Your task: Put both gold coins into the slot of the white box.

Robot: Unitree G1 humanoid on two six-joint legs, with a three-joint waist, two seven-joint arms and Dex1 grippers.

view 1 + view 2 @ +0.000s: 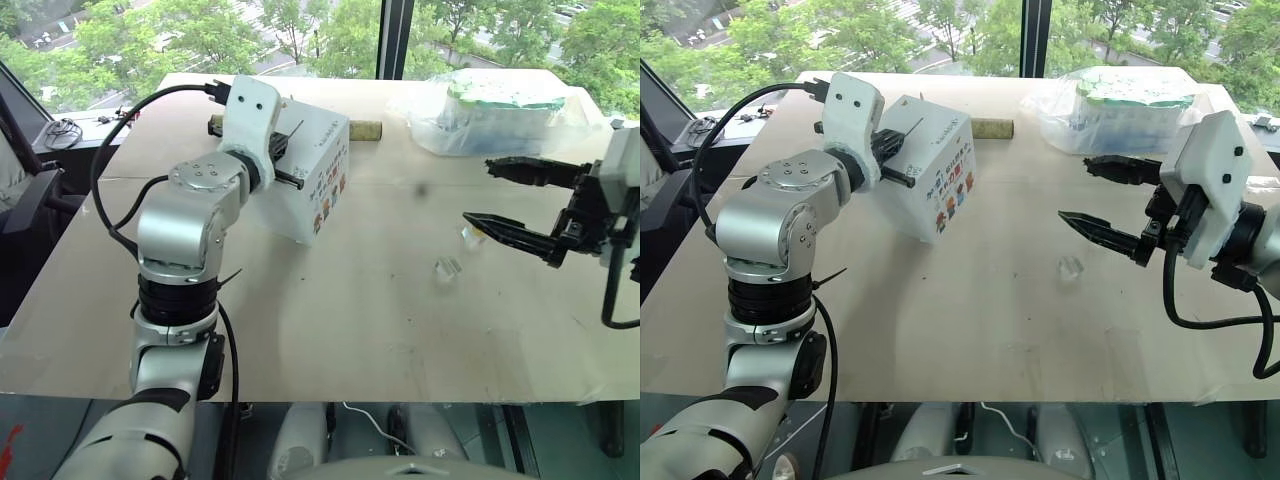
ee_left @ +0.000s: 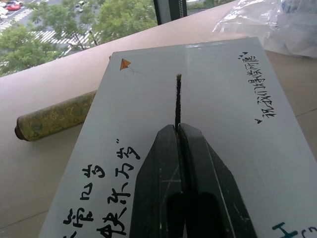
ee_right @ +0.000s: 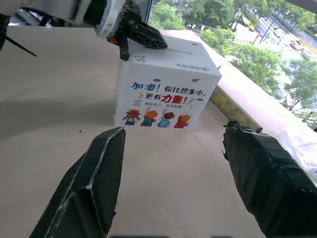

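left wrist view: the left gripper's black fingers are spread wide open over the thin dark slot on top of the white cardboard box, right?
Not quite. The left gripper's black fingers are shut together, not spread wide open. The left wrist view shows them pressed side by side at the near end of the thin dark slot on top of the white cardboard box.

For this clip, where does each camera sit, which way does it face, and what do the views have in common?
Left and right eye views: head cameras looking forward and down over the table; both arms show, the left gripper at the white box, the right gripper open.
Left wrist view: looks along the shut left gripper at the slot in the box top.
Right wrist view: looks between its open fingers toward the box's cartoon side; the left gripper shows above it.
Shared: all views show the white box.
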